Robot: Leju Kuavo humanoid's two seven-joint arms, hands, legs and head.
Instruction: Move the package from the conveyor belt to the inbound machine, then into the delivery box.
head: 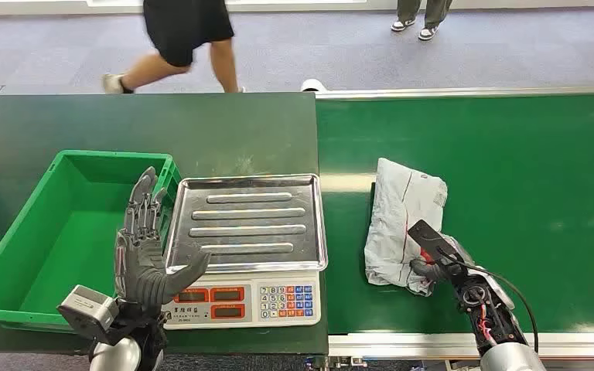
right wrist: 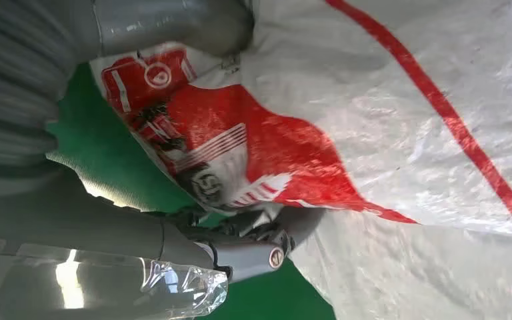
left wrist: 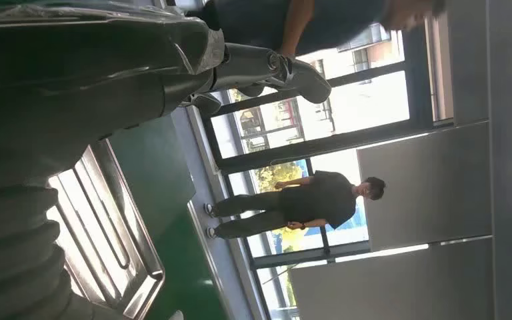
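Note:
A crumpled grey plastic package with red print lies on the green conveyor belt, just right of the scale. My right hand is at its near right corner. In the right wrist view the thumb lies on one side of the package and the fingers curl around the other, gripping its edge. The scale, the inbound machine, has a bare steel tray. My left hand is raised with spread fingers over the tray's left edge, holding nothing. The green delivery box stands left of the scale.
The scale and box sit on a dark green table. A person walks past beyond the table, and another's feet show at the far right. The left wrist view shows the tray and a standing person by windows.

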